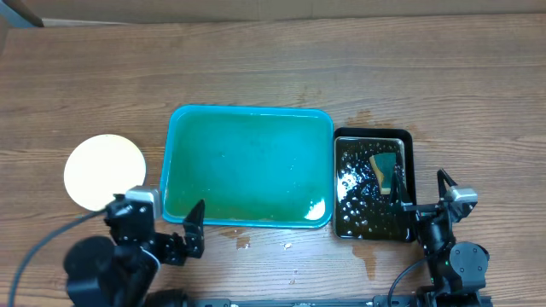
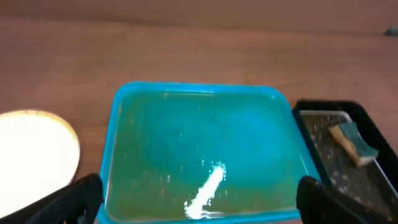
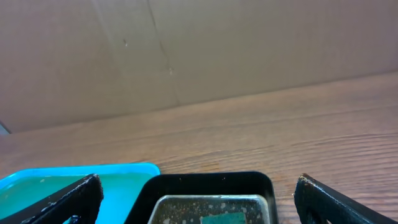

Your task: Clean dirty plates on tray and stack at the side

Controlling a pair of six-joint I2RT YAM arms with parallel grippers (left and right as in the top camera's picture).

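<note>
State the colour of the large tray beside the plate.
The tray is teal-green, shown best in the left wrist view.

So the tray (image 1: 247, 162) is bright teal with a greenish-yellow tinge over its floor, the plate (image 1: 104, 170) is a pale creamy yellow-white, the small tray (image 1: 373, 134) is glossy black, its sponge (image 1: 386, 165) yellow with a teal top, and the table (image 1: 256, 60) is brown wood grain.

Bare wooden table (image 1: 256, 60) stretches wide behind the teal tray (image 1: 247, 109). A black water tray (image 1: 373, 132) sits just beside its right edge, a pale plate (image 1: 98, 170) near its left.
</note>
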